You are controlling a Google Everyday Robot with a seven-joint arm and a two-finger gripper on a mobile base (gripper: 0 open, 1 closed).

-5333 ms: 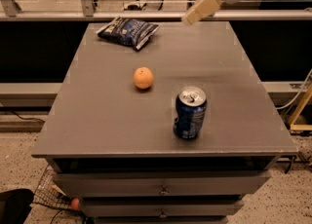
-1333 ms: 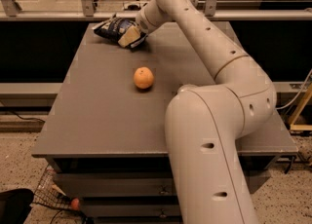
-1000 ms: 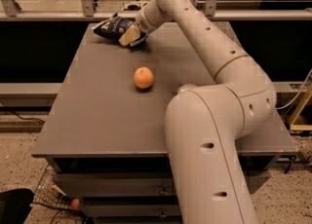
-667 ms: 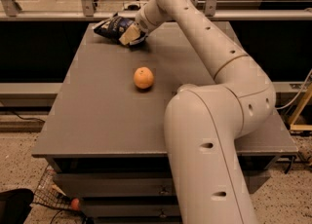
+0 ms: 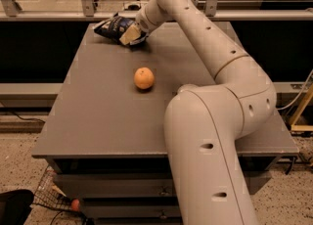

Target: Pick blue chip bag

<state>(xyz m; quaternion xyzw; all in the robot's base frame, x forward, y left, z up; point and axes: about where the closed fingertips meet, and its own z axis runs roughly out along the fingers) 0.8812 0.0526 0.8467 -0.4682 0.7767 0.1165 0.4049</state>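
Note:
The blue chip bag (image 5: 111, 25) lies at the far left corner of the grey table (image 5: 93, 116), dark navy with white markings. My gripper (image 5: 131, 34) is at the bag's right end and is shut on it, one pale finger (image 5: 128, 36) showing over the bag's edge. The bag's right end looks bunched and slightly raised under the gripper. My arm (image 5: 215, 67) reaches from the front right across the table to it.
An orange (image 5: 144, 78) sits on the table in front of the bag. My arm covers the table's right half and whatever stands there. A railing (image 5: 58, 15) runs behind the table. A wire basket (image 5: 54, 195) lies on the floor at the front left.
Over the last second almost nothing moves; the gripper stays on the bag's right end. Five seconds ago the gripper was in the air at the far right, and a soda can showed.

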